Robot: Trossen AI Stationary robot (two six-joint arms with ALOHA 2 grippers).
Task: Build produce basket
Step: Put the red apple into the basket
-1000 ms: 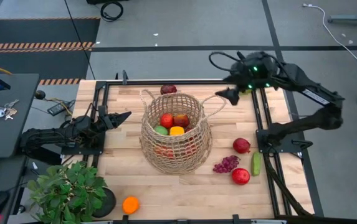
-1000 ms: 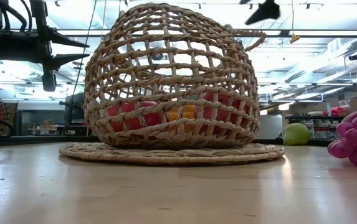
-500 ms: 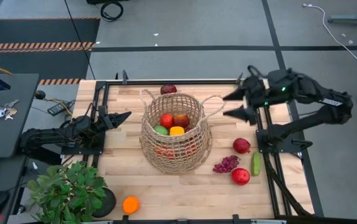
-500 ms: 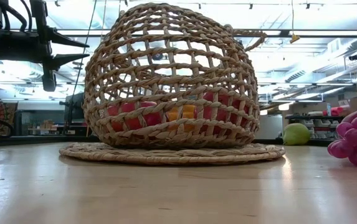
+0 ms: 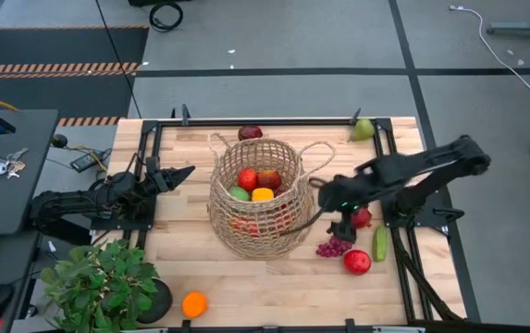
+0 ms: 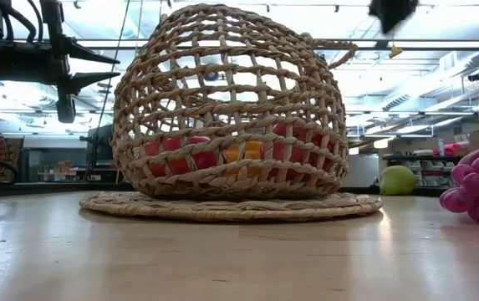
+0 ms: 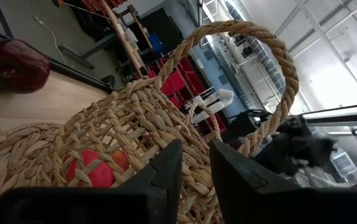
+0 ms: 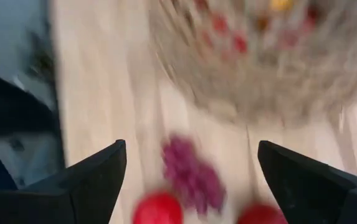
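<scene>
Right hand (image 5: pixel 329 215), fingers spread wide and holding nothing, hangs over the counter (image 5: pixel 246 287) just beside the basket (image 5: pixel 261 196), on the side facing the right arm's base. Its wrist view shows both fingers (image 8: pixel 91 177) far apart, with the grapes (image 8: pixel 190 174) between and below them and two red apples (image 8: pixel 158 210) at either side of the bunch. In the overhead view the grapes (image 5: pixel 336 245) lie just under and outward of the hand; one red apple (image 5: pixel 361 216) sits just beside it, partly covered by the arm, and another (image 5: pixel 357 262) lies a little farther toward the near edge, next to the cucumber (image 5: pixel 379 243).

The basket stands at mid-counter and holds a red apple (image 5: pixel 247 178), a darker red apple (image 5: pixel 269 178), a green fruit (image 5: pixel 239 193) and a yellow-orange fruit (image 5: pixel 263 194).

Left hand (image 5: pixel 179 173), its fingers (image 7: pixel 159 180) nearly closed with a narrow gap and empty, rests level on the opposite side of the basket, pointing at it. A dark red fruit (image 5: pixel 250 133) lies beyond the basket; a pear (image 5: pixel 363 129) sits at the far right corner. An orange (image 5: pixel 193 303) lies beside the potted plant (image 5: pixel 103 282).
</scene>
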